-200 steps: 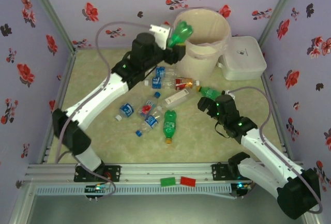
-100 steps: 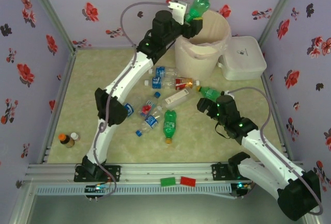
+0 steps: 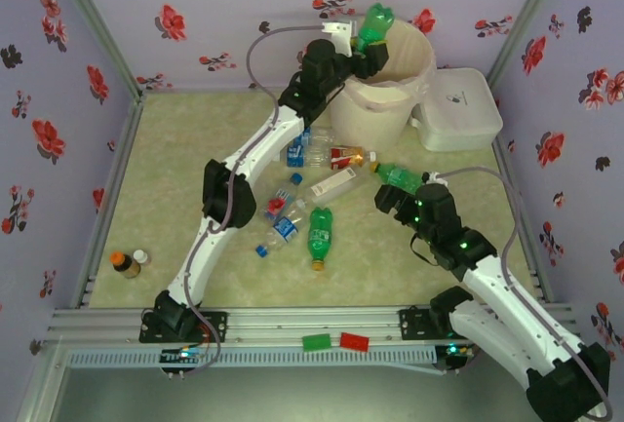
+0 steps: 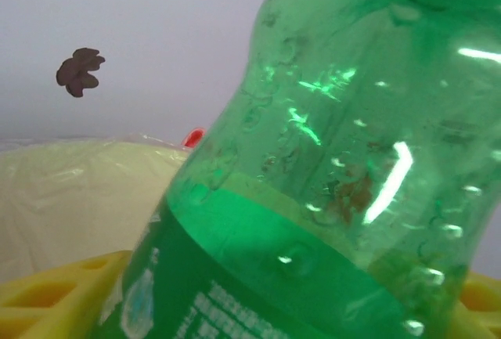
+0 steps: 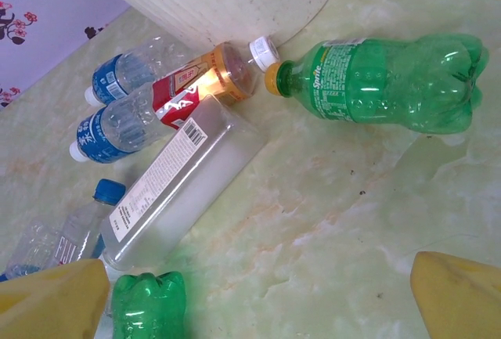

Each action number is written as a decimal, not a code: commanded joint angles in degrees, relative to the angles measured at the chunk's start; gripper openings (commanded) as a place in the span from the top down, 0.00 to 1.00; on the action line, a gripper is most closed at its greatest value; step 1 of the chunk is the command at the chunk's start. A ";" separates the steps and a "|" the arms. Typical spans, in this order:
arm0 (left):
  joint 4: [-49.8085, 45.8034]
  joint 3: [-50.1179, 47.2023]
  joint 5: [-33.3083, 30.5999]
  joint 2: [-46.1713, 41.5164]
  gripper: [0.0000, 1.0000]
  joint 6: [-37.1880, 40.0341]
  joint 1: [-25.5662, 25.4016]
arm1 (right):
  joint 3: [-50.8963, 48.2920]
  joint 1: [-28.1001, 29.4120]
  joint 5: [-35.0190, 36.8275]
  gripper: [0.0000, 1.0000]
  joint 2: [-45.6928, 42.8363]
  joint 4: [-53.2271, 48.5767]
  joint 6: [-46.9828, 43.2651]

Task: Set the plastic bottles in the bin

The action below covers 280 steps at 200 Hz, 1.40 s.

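Observation:
My left gripper is opening on a green bottle up over the back-left rim of the cream bin. In the left wrist view the green bottle stands close before the lens, with the liner bag behind it. My right gripper hangs open over the mat, with a lying Sprite bottle just beyond it. Several bottles lie left of it: a frosted one, a red-labelled one, blue-labelled ones and a green one.
A flat white lidded box sits right of the bin. A small brown bottle stands near the left wall. More blue-capped bottles lie mid-table. Red and green blocks rest on the front rail.
The left arm has stretched out and carried the green bottle to the right, from the bin's left side to above its rim. The right arm has barely shifted.

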 commanded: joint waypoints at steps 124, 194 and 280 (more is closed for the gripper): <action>3.78 -33.04 3.79 -32.29 0.00 6.79 1.23 | 6.01 -4.80 6.86 0.00 7.27 -3.41 -17.39; 5.58 -72.31 -3.55 -60.58 0.00 8.48 1.59 | 20.19 -11.51 1.21 0.00 29.71 -5.55 -29.71; -2.61 -106.30 -11.02 -81.07 0.00 -3.23 2.09 | 28.55 -15.44 -9.18 0.00 46.22 -2.44 -33.74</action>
